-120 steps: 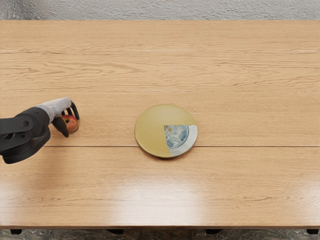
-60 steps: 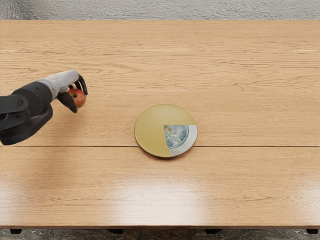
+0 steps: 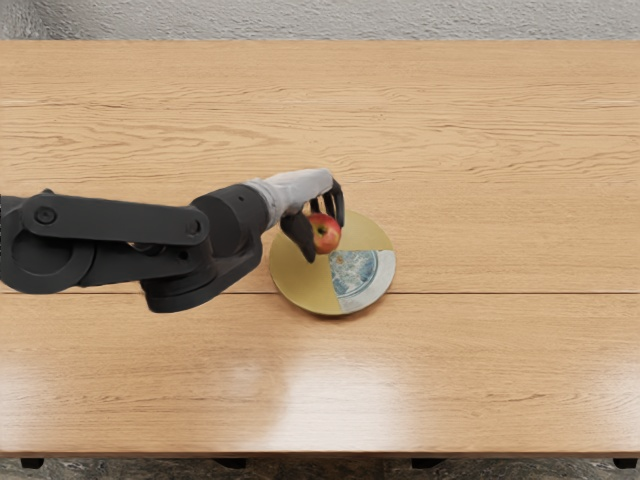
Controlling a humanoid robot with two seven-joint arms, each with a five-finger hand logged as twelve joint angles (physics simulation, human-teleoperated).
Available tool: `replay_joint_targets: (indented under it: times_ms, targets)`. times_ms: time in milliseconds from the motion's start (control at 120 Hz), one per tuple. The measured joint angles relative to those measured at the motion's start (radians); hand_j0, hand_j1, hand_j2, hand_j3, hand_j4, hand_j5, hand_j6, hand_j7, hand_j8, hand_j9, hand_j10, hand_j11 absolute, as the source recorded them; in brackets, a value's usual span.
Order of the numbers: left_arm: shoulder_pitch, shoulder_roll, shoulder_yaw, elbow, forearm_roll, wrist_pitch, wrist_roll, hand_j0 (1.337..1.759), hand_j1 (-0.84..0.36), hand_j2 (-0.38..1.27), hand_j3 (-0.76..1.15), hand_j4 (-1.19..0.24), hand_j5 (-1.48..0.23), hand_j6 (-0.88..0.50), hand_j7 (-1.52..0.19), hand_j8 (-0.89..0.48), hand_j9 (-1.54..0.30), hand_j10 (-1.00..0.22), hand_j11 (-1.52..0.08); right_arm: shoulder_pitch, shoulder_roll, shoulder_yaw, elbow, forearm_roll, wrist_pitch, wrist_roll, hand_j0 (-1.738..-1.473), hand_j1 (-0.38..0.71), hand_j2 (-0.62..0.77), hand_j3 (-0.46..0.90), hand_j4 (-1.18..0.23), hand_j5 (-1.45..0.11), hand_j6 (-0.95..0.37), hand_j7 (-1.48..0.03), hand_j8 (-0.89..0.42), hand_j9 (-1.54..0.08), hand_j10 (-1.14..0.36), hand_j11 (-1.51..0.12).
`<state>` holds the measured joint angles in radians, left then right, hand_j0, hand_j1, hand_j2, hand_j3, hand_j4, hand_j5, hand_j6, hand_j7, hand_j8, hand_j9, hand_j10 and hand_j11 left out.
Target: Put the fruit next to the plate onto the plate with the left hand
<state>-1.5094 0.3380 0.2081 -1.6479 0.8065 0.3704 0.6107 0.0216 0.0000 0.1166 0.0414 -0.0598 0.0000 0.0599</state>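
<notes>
Stretching across nearly the whole frame, the wooden table (image 3: 480,150) shows its far edge along the top, against a grey textured floor, and its near edge along the bottom. The plate (image 3: 300,272) sits close to the middle of the frame, well apart from every edge, with broad plain wood to its right, above it and below it. A thin seam in the tabletop runs left to right and passes under the plate's lower part.

The left arm (image 3: 120,240) reaches in from the left edge as a thick dark bar. Its bulky dark joint lies just left of the plate and covers the wood on that side.

The left hand (image 3: 310,205), pale grey with dark fingers (image 3: 338,205), is curled around the fruit (image 3: 326,233), pinching it from above and from the left. The fruit is over the upper left part of the plate, inside its rim; whether it touches the surface I cannot tell. It is a small round apple, red with a yellowish patch.

The plate is olive-yellow, with a blue-grey patterned, pale-rimmed quarter at its lower right.
</notes>
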Motion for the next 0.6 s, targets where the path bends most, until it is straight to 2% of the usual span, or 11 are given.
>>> replay_joint_targets:
  times_ms: [217, 408, 600]
  targets:
    - [0.005, -0.041, 0.02, 0.028, -0.01, 0.015, 0.0, 1.657, -0.31, 0.44, 0.0, -0.65, -0.92, -0.44, -0.9, -0.45, -0.89, -0.68, -0.89, 0.0, 0.0, 0.0, 0.0, 0.0, 0.0, 0.0, -1.658, -0.3, -0.01, 0.0, -0.04, -0.05, -0.04, -0.05, -0.04, -0.05, -0.04, -0.05]
    - [0.006, -0.043, 0.024, 0.036, -0.033, 0.017, 0.0, 1.658, -0.17, 0.23, 0.0, -0.48, -0.65, -0.39, -0.64, -0.4, -0.64, -0.49, -0.64, 0.0, 0.0, 0.0, 0.0, 0.0, 0.0, 0.0, -1.658, -0.3, -0.01, 0.0, -0.04, -0.05, -0.04, -0.05, -0.04, -0.05, -0.04, -0.05]
    - [0.006, -0.038, 0.024, 0.037, -0.04, 0.017, 0.0, 1.658, -0.04, 0.12, 0.0, -0.34, -0.45, -0.31, -0.45, -0.31, -0.45, -0.34, -0.45, 0.0, 0.0, 0.0, 0.0, 0.0, 0.0, 0.0, -1.658, -0.3, -0.01, 0.0, -0.04, -0.05, -0.04, -0.05, -0.04, -0.05, -0.04, -0.05]
